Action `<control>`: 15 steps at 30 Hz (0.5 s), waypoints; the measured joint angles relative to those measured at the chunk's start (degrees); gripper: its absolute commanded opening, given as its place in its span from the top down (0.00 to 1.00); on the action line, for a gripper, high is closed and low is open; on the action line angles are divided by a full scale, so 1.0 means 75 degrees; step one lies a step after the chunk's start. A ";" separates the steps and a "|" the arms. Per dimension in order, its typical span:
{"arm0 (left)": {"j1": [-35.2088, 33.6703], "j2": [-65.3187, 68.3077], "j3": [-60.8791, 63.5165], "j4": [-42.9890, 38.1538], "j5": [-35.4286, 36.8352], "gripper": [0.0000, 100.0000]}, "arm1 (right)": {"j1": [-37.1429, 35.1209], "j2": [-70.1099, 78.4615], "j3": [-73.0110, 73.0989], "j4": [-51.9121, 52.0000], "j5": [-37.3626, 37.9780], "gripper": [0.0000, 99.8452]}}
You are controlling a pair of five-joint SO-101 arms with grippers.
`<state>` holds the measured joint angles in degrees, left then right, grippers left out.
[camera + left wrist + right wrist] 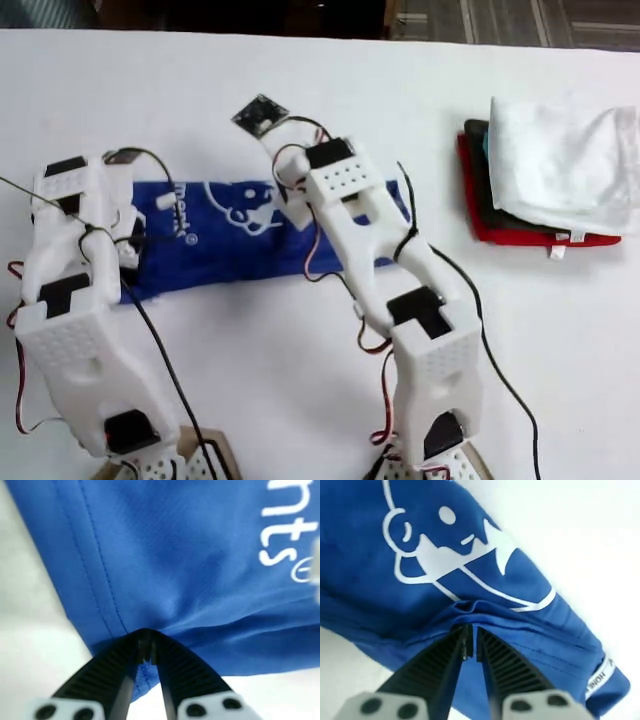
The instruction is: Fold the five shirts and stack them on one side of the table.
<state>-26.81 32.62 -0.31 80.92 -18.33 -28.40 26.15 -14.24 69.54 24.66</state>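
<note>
Looks like the last shirt is being worked on here: the blue shirt [230,240] is laid across the surface [300,390] as a long band between the two arms, with its white print facing up. It's pinched from both ends at once. The left gripper [146,652] is closed on a bit of fabric by the stitched hem, with the cloth bunched right at the tips, and the right gripper [470,642] is clamped onto a folded edge just below the cartoon print. So the step in hand is judged to be a fold of that band. For the next move both pinches would probably need to be lifted and carried together, so the cloth gets doubled over evenly and not dragged. The stack [545,180] is parked well apart, off to the right in the high view. Count-wise: one blue shirt being handled, and in the stack a white shirt [560,150] on top, what looks like a teal sliver [487,142], a black shirt [480,195] and a red shirt [530,238] at the bottom, so four stacked and five in all
</note>
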 measured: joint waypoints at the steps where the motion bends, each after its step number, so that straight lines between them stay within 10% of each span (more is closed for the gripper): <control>1: 0.0000 0.0000 0.0000 0.0000 0.0000 0.97 | 0.0000 0.0000 -0.0059 0.0105 0.0000 0.98; 15: 0.0164 -0.0949 -0.0703 0.0797 -0.0012 0.97 | 0.1196 -0.2661 0.1043 0.1418 -0.0809 0.98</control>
<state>-25.58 25.49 -5.58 86.90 -18.42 -19.43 6.20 -6.42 80.18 18.59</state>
